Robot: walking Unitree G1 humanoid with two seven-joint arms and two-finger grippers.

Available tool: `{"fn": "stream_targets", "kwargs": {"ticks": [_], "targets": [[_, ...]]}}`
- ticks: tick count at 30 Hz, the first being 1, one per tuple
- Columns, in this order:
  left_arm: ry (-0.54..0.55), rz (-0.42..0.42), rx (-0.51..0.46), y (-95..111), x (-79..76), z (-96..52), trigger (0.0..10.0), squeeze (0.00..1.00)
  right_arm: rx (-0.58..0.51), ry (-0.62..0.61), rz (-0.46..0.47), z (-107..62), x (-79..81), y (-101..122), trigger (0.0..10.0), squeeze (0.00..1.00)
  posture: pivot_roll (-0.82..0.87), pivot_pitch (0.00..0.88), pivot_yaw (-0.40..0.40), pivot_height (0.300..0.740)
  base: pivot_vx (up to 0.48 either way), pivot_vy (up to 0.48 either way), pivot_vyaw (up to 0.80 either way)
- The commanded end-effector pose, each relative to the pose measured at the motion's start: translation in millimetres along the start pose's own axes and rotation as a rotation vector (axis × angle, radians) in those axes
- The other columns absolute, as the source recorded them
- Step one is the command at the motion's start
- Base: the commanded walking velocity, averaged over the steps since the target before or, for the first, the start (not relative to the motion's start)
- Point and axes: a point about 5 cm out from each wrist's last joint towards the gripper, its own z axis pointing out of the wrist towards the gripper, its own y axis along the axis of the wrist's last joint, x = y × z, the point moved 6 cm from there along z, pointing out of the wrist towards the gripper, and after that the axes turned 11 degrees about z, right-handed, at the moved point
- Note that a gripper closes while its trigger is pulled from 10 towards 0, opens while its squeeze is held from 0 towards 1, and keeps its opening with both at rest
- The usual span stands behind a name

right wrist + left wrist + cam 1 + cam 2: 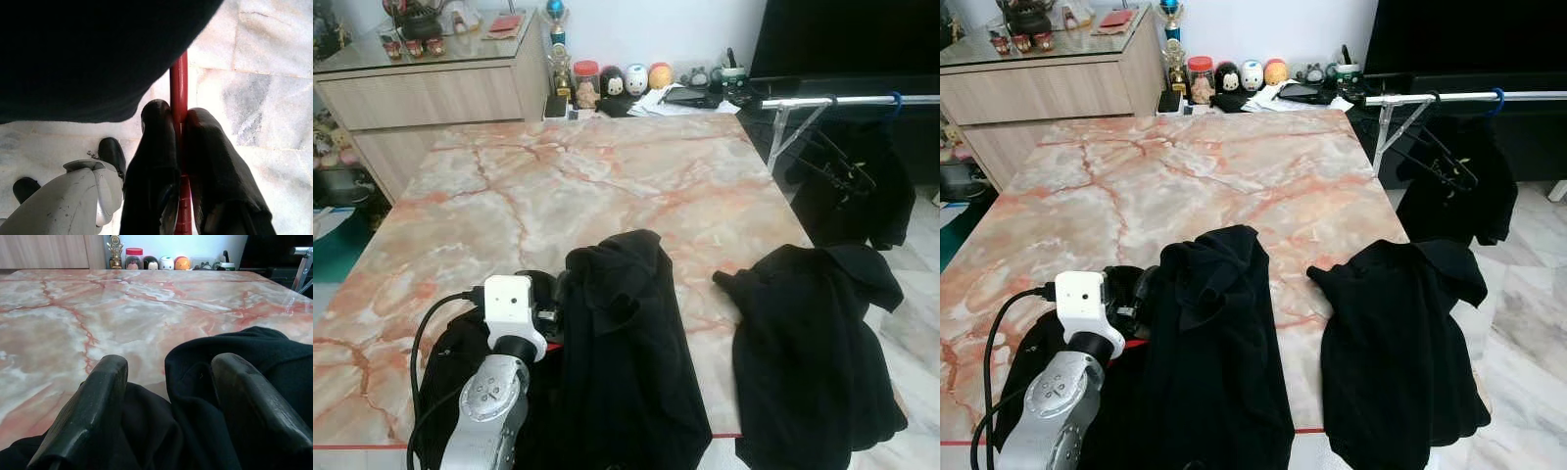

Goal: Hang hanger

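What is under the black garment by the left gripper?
Under the black garment lies the marble table. A red strip peeks out beside the left gripper, perhaps a hanger; the rest is covered.

black garments [626,362] on pink-veined marble table [558,186]; red hanger [179,93]

I'm looking along my left gripper [168,406], its two black fingers [93,416] spread apart over crumpled black cloth [234,362]. Ahead stretches the pink-veined marble tabletop [98,318], with small round figurines [161,263] lining its far edge.
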Motion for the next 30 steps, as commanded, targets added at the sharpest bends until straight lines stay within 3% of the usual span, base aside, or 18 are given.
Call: {"fn": "stream_targets", "kwargs": {"ticks": [1, 24, 30], "targets": [[0.004, -0.011, -0.007, 2.2, 0.7, 2.2, 10.0, 0.0, -0.005, 0.001, -0.006, 0.3, -0.5, 2.1, 10.0, 0.0, -0.01, 0.0, -0.006, 0.74, 0.0, 0.0, 0.0], [-0.015, -0.013, -0.008, 2.1, -3.6, 3.7, 10.0, 0.0, -0.006, -0.001, -0.005, 0.4, -0.5, 2.4, 10.0, 0.0, -0.01, 0.0, -0.007, 0.74, 0.0, 0.0, 0.0], [-0.02, -0.017, -0.001, 0.5, -5.1, 3.3, 10.0, 0.0, -0.006, -0.001, -0.004, 0.4, -0.5, 2.4, 10.0, 0.0, -0.01, 0.0, -0.007, 0.74, -0.269, 0.0, 0.0]]}}
